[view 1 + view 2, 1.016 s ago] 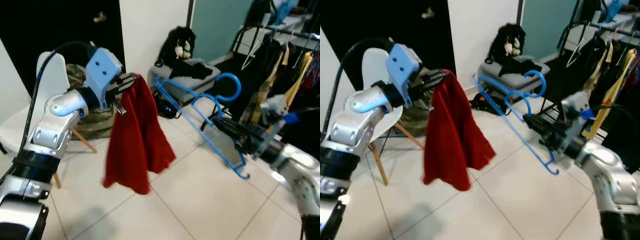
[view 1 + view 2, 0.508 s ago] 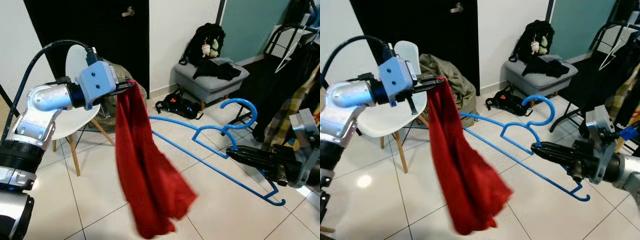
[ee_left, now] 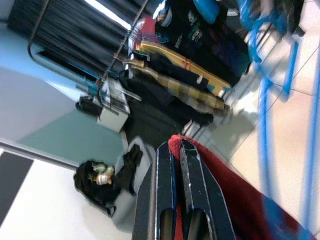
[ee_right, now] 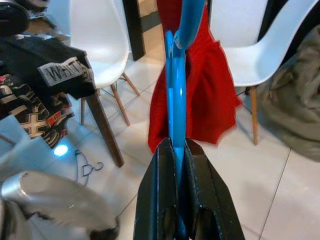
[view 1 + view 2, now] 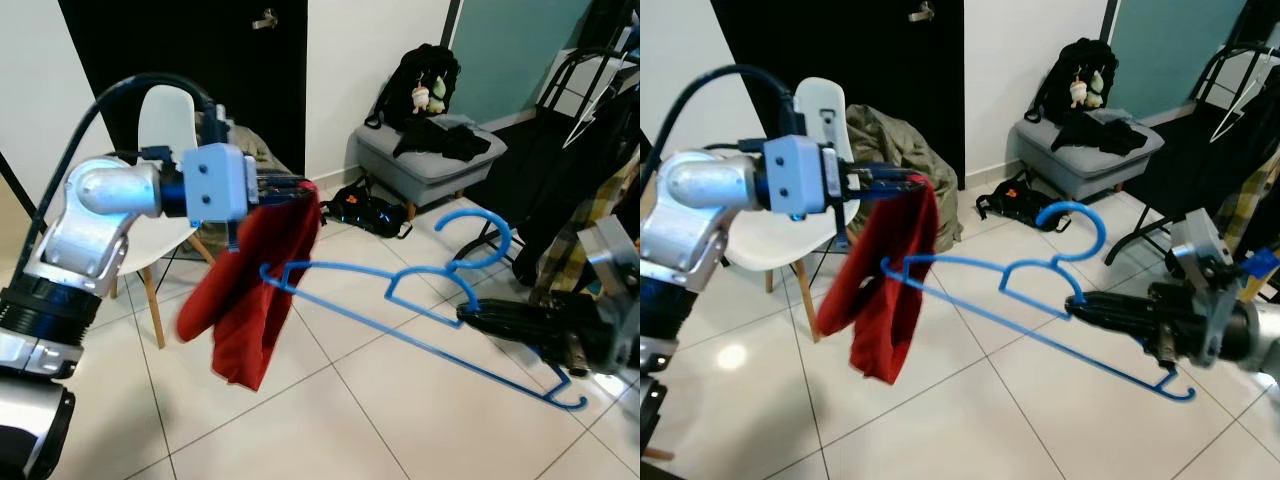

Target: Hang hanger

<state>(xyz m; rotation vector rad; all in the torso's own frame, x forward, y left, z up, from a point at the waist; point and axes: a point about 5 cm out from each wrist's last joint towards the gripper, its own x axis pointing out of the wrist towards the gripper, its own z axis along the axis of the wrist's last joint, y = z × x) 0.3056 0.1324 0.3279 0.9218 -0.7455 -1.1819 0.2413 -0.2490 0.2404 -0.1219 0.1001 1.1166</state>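
A red cloth (image 5: pixel 255 290) hangs in mid-air from my left gripper (image 5: pixel 305 187), which is shut on its top corner; the wrist view shows the fingers (image 3: pixel 170 165) pinching red fabric (image 3: pixel 235 200). My right gripper (image 5: pixel 470 318) is shut on the upper part of a blue plastic hanger (image 5: pixel 400 310), held nearly level with its hook (image 5: pixel 480 225) up. The hanger's left tip (image 5: pixel 890 268) lies against the front of the cloth. In the right wrist view the blue hanger (image 4: pixel 176 90) runs straight out toward the red cloth (image 4: pixel 200 95).
A white chair (image 5: pixel 165 115) stands behind the left arm with an olive garment (image 5: pixel 895 150) beside it. A grey ottoman (image 5: pixel 425 170) carries dark clothes and a backpack (image 5: pixel 420 75). A clothes rack (image 5: pixel 590 110) with hanging garments fills the right. Tiled floor lies below.
The hanger has swung left and levelled, so its tip now meets the cloth. The cloth has swung up and bunched shorter under the left gripper.
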